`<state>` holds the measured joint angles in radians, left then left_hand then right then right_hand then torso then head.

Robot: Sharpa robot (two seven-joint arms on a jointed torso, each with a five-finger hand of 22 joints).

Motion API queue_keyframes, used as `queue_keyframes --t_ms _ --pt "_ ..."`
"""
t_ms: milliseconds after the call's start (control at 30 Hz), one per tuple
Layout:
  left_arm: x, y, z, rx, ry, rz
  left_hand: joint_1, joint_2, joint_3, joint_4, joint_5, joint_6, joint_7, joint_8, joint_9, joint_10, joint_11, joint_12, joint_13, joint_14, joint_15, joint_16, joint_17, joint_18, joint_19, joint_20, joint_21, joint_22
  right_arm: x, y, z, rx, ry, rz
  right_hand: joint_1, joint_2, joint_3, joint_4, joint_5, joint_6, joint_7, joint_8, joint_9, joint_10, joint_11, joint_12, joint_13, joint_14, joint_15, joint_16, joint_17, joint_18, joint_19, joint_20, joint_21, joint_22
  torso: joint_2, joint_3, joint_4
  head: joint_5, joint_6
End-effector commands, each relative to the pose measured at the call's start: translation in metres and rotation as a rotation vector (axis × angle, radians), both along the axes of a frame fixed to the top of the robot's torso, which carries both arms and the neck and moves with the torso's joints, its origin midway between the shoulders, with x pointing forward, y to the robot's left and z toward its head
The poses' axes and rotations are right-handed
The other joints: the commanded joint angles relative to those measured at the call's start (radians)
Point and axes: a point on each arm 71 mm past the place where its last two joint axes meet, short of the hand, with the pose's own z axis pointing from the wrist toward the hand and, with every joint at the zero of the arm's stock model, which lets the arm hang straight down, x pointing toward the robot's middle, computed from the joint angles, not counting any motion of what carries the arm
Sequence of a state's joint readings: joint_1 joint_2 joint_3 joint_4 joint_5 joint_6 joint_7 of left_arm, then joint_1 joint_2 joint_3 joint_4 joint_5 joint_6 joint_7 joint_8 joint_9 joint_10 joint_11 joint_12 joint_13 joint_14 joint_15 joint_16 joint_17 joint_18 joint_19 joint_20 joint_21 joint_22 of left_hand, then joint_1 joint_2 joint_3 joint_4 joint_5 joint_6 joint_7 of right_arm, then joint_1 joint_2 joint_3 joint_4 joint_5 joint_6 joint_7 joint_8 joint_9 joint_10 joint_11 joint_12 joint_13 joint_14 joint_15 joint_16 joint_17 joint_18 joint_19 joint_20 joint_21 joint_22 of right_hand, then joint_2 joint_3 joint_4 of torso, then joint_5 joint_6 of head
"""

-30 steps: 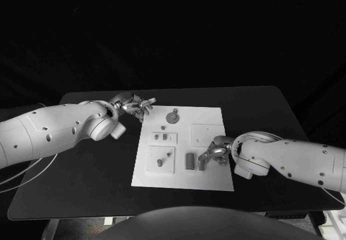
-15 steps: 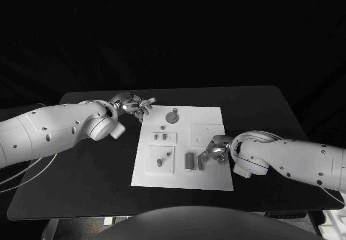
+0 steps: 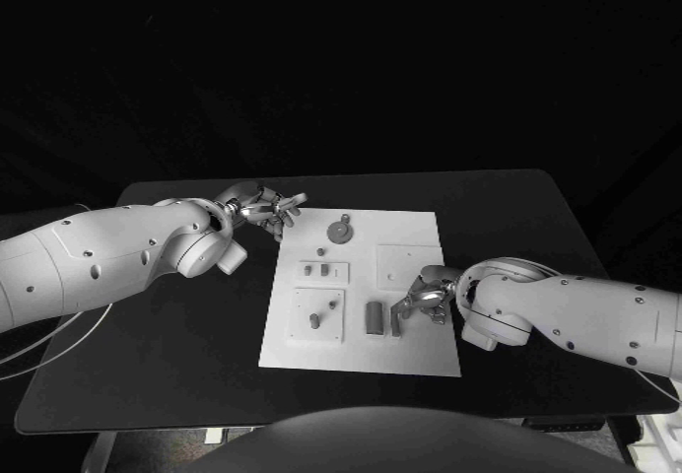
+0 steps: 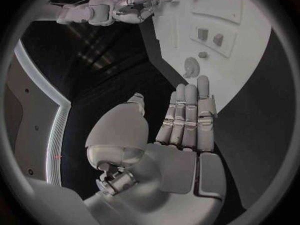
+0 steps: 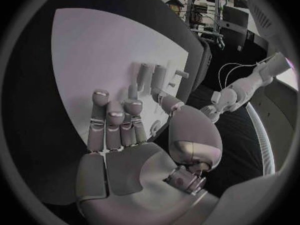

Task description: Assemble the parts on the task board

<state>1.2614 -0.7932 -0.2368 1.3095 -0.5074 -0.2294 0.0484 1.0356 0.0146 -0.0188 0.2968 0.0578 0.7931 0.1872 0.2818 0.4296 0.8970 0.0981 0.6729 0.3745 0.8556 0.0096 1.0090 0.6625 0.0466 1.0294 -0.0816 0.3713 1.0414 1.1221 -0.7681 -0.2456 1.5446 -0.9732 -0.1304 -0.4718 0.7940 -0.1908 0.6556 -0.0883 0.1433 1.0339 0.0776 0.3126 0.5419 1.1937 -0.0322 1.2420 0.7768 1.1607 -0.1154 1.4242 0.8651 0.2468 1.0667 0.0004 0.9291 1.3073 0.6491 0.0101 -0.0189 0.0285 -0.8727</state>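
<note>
Your silver right hand (image 3: 427, 299) barely shifted since a second earlier, fingers curled over the small grey upright part (image 3: 396, 323) on the flat white task board (image 3: 412, 233); I couldn't tell whether it gripped it. Your silver left hand (image 3: 264, 208) stayed spread and empty off the board's far left corner.

In the head view the right hand (image 3: 427, 299) covers part of the task board (image 3: 412, 355), and whether its fingertips touch the small upright part (image 3: 396, 323) beside them cannot be told. The parts (image 3: 322, 268) on the board are small but can be made out in shape. The surface (image 3: 157, 374) has its near edge partly hidden by the robot's body.
</note>
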Motion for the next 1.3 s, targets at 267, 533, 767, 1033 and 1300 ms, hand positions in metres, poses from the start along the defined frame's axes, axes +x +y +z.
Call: queue_keyframes --t_ms 267,533,767,1033,1300 --pt "0.000 -0.001 0.001 -0.004 0.001 -0.015 -0.008 -0.004 0.008 0.000 -0.005 0.000 0.005 0.005 -0.001 -0.007 -0.002 0.007 -0.002 -0.008 0.002 0.003 0.002 0.042 -0.003 -0.006 -0.007 0.002 -0.005 0.000 0.009 0.045 -0.094 0.099 0.088 0.002 -0.012 -0.083 -0.071 -0.004 0.007 -0.002 0.006 -0.001 0.004 -0.001 0.002 0.002 -0.007 0.000 -0.002 0.015 -0.002 -0.008 -0.002 0.003 0.000 0.0004 -0.0009 0.000 0.000" --pt "0.000 -0.001 0.001 -0.003 0.001 -0.016 -0.006 -0.004 0.009 0.000 -0.005 0.000 0.005 0.005 -0.001 -0.007 -0.002 0.007 -0.002 -0.008 0.002 0.003 0.002 0.042 -0.003 -0.006 -0.007 0.002 -0.008 0.001 0.010 0.012 -0.123 0.176 0.170 0.009 -0.019 -0.167 -0.092 0.010 0.003 0.008 0.014 0.008 0.001 -0.001 0.000 0.006 -0.007 -0.001 -0.004 0.015 0.002 -0.007 -0.003 0.001 0.000 0.0009 -0.0007 0.000 0.000" --pt "0.000 -0.002 0.000 -0.003 0.003 -0.020 -0.003 -0.004 0.009 0.000 -0.005 0.000 0.005 0.006 -0.002 -0.007 -0.002 0.008 -0.002 -0.007 0.002 0.003 0.002 0.042 -0.003 -0.006 -0.007 0.003 -0.009 0.005 0.009 -0.012 -0.129 0.210 0.186 0.013 -0.027 -0.185 -0.093 0.021 -0.001 0.017 0.020 0.010 -0.002 -0.002 -0.001 0.007 -0.007 -0.002 -0.005 0.015 0.002 -0.004 -0.004 0.000 0.000 0.0007 -0.0007 -0.002 0.000" --pt "0.000 -0.003 0.000 -0.003 0.005 -0.021 -0.002 -0.004 0.009 0.000 -0.005 0.000 0.005 0.006 -0.002 -0.007 -0.002 0.008 -0.002 -0.007 0.002 0.003 0.002 0.042 -0.002 -0.006 -0.007 0.003 -0.011 0.007 0.005 -0.048 -0.129 0.231 0.186 0.015 -0.032 -0.188 -0.093 0.030 -0.005 0.023 0.025 0.013 -0.006 -0.002 -0.001 0.008 -0.006 -0.001 -0.005 0.015 0.003 -0.003 -0.004 0.000 0.000 0.0007 0.0004 -0.003 0.000" --pt "-0.001 -0.003 0.000 -0.002 0.008 -0.023 -0.002 -0.004 0.009 0.000 -0.005 -0.001 0.005 0.006 -0.002 -0.007 -0.002 0.008 -0.002 -0.007 0.002 0.003 0.002 0.042 -0.002 -0.006 -0.007 0.003 -0.013 0.009 0.003 -0.058 -0.110 0.242 0.178 0.014 -0.038 -0.182 -0.094 0.039 -0.009 0.029 0.030 0.016 -0.010 -0.003 -0.002 0.010 -0.004 0.000 -0.005 0.015 0.004 -0.002 -0.004 -0.001 0.000 0.0003 -0.0002 -0.001 0.000"
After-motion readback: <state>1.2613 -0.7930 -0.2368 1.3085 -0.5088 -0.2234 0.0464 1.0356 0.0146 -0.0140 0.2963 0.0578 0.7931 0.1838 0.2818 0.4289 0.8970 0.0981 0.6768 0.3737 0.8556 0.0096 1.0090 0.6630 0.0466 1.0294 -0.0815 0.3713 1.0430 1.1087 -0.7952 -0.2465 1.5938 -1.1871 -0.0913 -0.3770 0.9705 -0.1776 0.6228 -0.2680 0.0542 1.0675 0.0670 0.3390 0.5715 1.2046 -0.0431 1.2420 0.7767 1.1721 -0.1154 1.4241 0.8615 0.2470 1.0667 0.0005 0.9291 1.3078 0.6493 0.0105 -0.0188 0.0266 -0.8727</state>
